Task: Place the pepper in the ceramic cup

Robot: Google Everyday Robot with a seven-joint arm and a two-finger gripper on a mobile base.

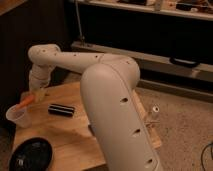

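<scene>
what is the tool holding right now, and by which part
the pepper, pinched at its upper end by the shut tool, which is over the table just beside the ceramic cup
</scene>
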